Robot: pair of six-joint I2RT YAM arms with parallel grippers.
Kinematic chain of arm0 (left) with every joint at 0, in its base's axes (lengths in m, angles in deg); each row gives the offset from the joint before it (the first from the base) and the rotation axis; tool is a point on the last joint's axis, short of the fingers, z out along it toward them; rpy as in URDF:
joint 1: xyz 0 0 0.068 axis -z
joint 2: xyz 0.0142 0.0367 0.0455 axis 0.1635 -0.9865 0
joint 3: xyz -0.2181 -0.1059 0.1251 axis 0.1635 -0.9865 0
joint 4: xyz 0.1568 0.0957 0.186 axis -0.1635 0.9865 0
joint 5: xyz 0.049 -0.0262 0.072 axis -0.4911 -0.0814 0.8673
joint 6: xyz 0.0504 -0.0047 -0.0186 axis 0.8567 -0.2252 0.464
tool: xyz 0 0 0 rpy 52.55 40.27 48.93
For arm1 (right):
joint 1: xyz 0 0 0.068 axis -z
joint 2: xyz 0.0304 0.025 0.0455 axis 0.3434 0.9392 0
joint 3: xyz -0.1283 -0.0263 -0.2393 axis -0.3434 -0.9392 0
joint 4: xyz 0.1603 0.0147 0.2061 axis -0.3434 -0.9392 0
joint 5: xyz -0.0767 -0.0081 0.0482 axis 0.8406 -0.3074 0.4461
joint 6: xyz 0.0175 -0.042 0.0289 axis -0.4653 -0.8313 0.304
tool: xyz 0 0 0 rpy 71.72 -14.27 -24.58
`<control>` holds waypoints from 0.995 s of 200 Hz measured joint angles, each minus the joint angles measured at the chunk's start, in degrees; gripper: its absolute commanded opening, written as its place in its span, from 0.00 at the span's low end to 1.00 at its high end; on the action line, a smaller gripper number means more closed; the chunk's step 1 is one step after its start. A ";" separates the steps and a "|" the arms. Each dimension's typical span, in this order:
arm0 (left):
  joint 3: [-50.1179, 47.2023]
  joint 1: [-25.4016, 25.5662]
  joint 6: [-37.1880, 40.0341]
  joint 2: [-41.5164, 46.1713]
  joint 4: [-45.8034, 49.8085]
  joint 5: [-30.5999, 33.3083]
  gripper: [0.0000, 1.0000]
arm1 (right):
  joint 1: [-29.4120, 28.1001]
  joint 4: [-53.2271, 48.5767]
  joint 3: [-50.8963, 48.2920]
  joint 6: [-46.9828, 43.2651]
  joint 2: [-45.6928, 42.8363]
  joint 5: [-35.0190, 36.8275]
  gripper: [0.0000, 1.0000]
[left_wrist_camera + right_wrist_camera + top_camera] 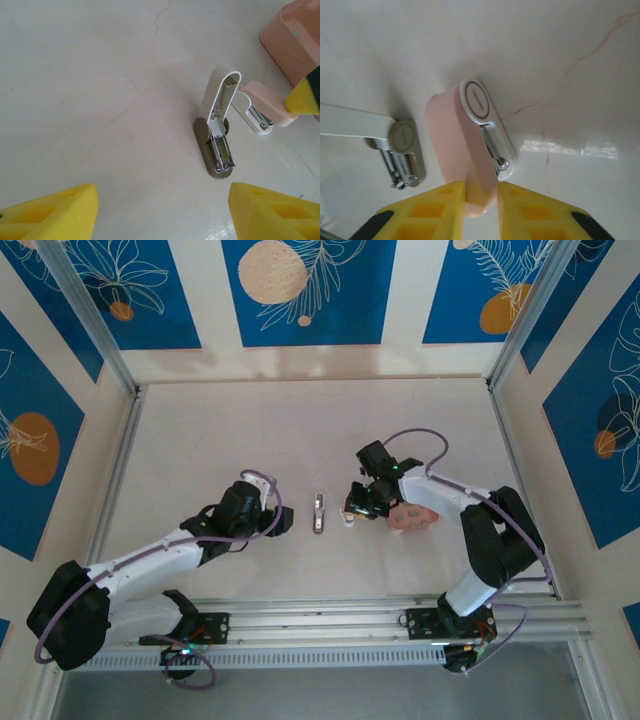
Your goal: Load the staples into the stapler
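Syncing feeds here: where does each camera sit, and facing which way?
Top external: above and behind the bases, looking down at the table; both arms show.
Left wrist: on the left arm, facing down at the opened stapler; the open left gripper frames it.
Right wrist: faces down along the right gripper, closing on a second, pink-white stapler.
All share the stapler.

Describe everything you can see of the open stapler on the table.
The stapler is small and narrow, lying on the pale table between the two arms. Its white top cover is swung up above a flat grey-bronze metal base, leaving the silvery staple channel exposed. Nothing grips it. A second, pink-white stapler, between the right fingers, sits close beside the raised cover.
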 measured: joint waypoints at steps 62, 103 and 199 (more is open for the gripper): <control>0.00 0.00 0.02 -0.81 -0.42 -0.02 0.69 | -0.22 0.63 -0.37 0.20 1.07 0.00 0.17; 0.00 0.00 0.02 -0.81 -0.63 -0.04 0.69 | -0.66 0.68 -0.44 0.79 1.22 0.85 0.16; 0.00 0.00 0.04 -0.74 -0.72 -0.46 0.69 | -3.32 -3.72 2.99 0.72 1.44 6.45 0.21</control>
